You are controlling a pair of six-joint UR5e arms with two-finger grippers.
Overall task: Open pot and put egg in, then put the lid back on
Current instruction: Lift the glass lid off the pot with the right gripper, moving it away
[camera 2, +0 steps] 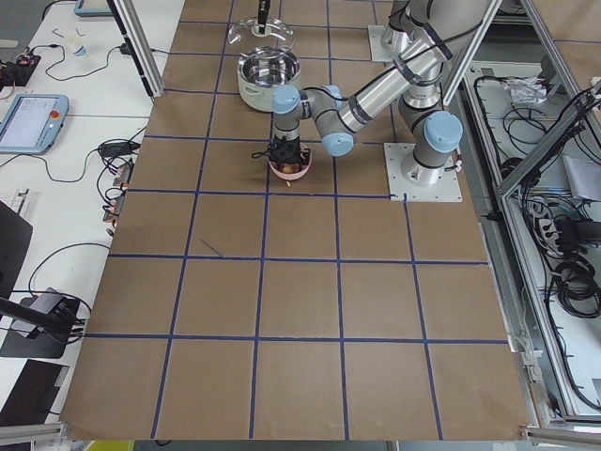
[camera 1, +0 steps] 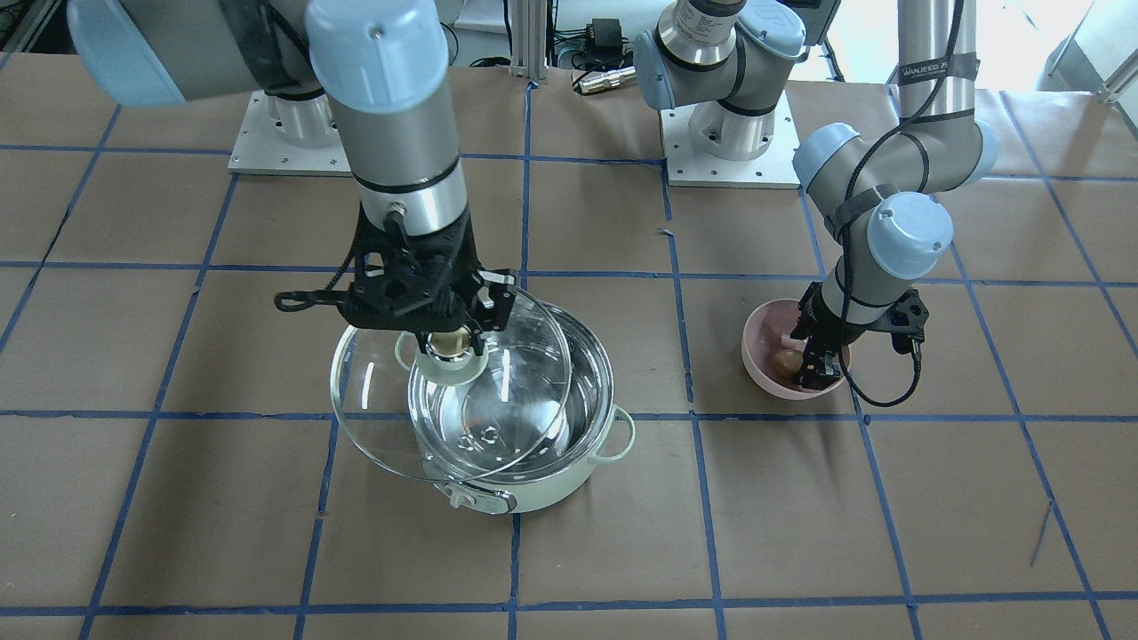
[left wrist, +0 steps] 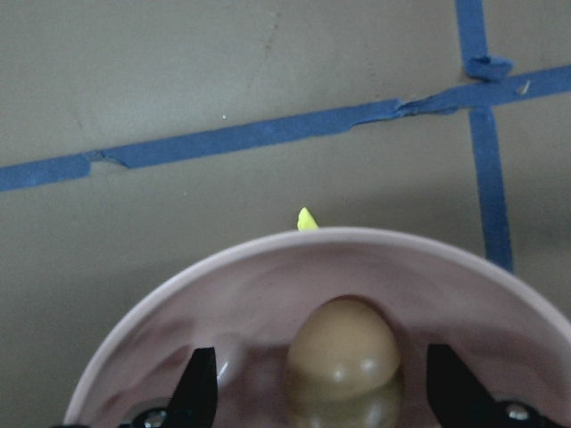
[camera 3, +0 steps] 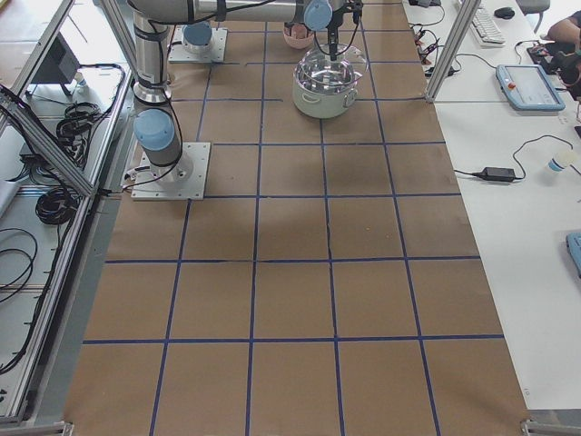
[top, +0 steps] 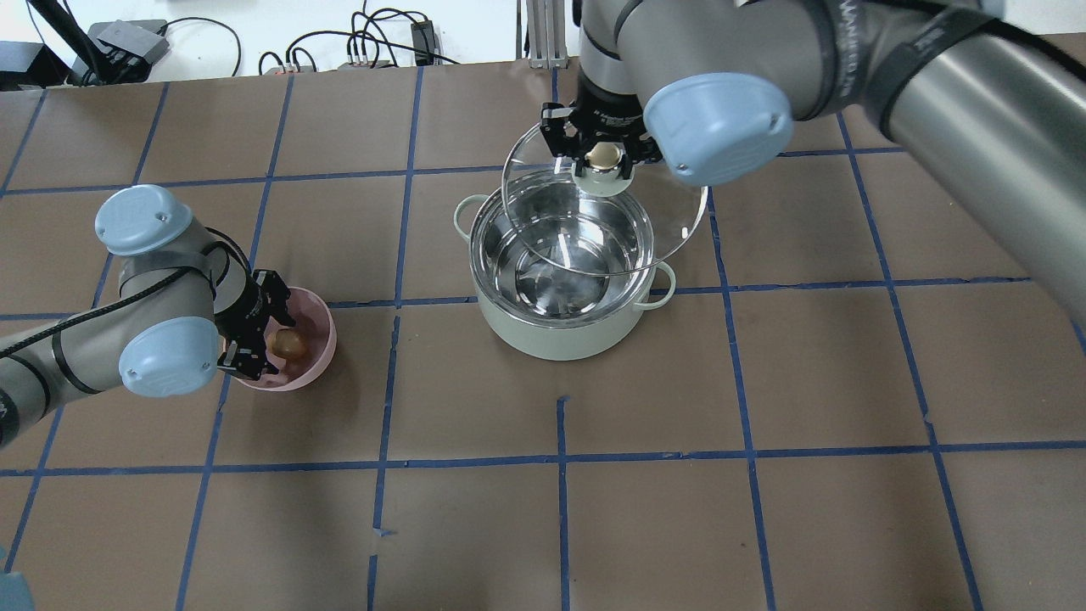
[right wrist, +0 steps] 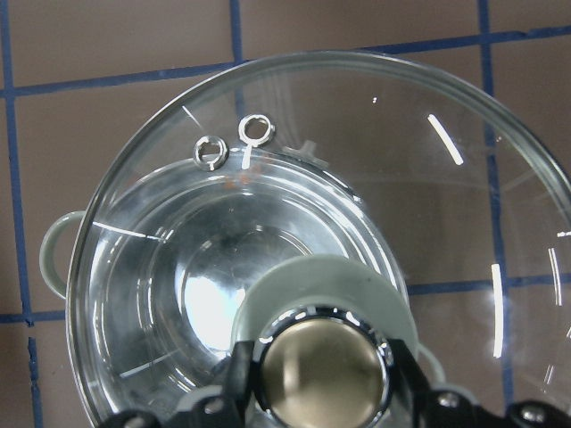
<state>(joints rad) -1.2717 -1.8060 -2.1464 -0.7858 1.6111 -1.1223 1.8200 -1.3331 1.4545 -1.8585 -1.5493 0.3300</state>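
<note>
- Egg [left wrist: 343, 348]: lies in the pink bowl [left wrist: 178, 294], between the left gripper's [top: 273, 344] spread fingers, with a gap on either side and no contact seen.
- Lid [camera 1: 391, 418]: hangs under the right gripper [top: 604, 154], whose jaws are clamped on the knob [right wrist: 317, 370]. It is clear of the rim and tilted.
- Pot [top: 551, 331]: sits below that gripper, offset from the lid, steel interior exposed, on the table [top: 764, 382].

The lid [camera 1: 373, 400] is clear, shiny glass with a shiny metal knob [camera 1: 449, 342], the pot [camera 1: 560, 484] is mirror-bright metal inside and smooth pale green outside, the egg [left wrist: 343, 348] looks smooth, the pink bowl [left wrist: 268, 267] glossy, and the table paper [camera 1: 178, 516] dull.
</note>
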